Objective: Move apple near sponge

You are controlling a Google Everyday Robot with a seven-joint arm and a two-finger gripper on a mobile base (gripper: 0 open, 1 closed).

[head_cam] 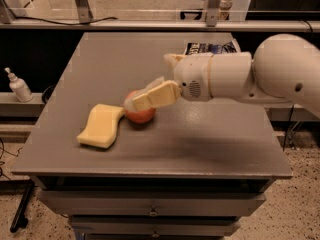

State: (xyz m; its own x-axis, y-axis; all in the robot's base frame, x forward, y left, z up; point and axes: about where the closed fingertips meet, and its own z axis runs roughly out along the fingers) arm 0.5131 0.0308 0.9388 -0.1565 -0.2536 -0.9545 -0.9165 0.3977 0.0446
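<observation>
The red-orange apple (141, 116) rests on the grey table (200, 144), just right of the pale yellow wavy-sided sponge (101, 126) and touching or nearly touching its right end. My gripper (146, 95) hovers over the top of the apple, with its near finger (155, 96) crossing the apple's upper edge and the far finger showing behind it. The fingers stand apart and do not clamp the apple. The white arm reaches in from the right.
A dark blue snack bag (210, 48) lies at the table's back right, partly hidden by the arm. A white pump bottle (19, 86) stands on a ledge left of the table. Drawers sit under the table's front edge.
</observation>
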